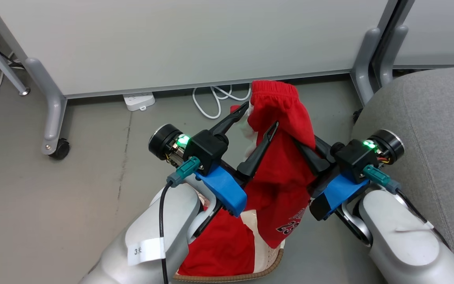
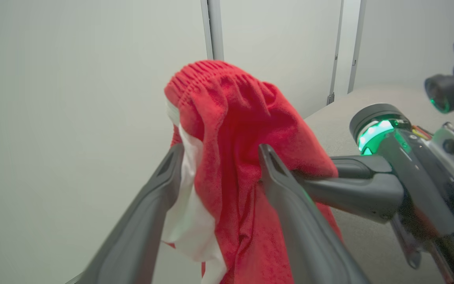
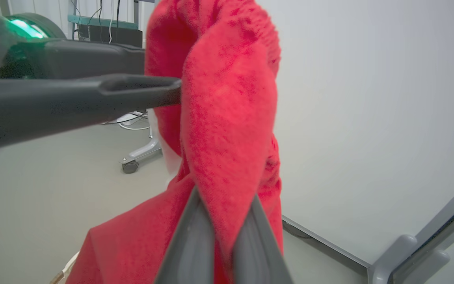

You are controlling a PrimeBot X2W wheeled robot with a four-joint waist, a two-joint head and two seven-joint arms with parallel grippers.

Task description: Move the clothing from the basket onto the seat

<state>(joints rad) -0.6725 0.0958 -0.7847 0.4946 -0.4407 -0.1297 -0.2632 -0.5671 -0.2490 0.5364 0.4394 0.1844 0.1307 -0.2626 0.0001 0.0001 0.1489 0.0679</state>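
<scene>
The red clothing [image 1: 280, 118] with white panels hangs lifted between my two grippers, its lower end hanging free above the basket [image 1: 268, 252] at the bottom of the head view. My right gripper [image 3: 227, 199] is shut on a bunched fold of the clothing [image 3: 227, 118]. My left gripper [image 1: 261, 115] stands open, its fingers [image 2: 290, 189] spread on either side of the hanging clothing [image 2: 235, 130] just below its gathered waistband. The right gripper's fingers [image 2: 353, 189] reach into the cloth from the side. The grey seat [image 1: 428, 118] lies to the right.
White partition panels [image 1: 191, 39] on grey castor legs [image 1: 53, 114] stand just behind the clothing. A white power strip [image 1: 139, 100] and looped white cable [image 1: 211, 102] lie on the grey floor under the panel. Another grey leg [image 1: 365, 67] stands beside the seat.
</scene>
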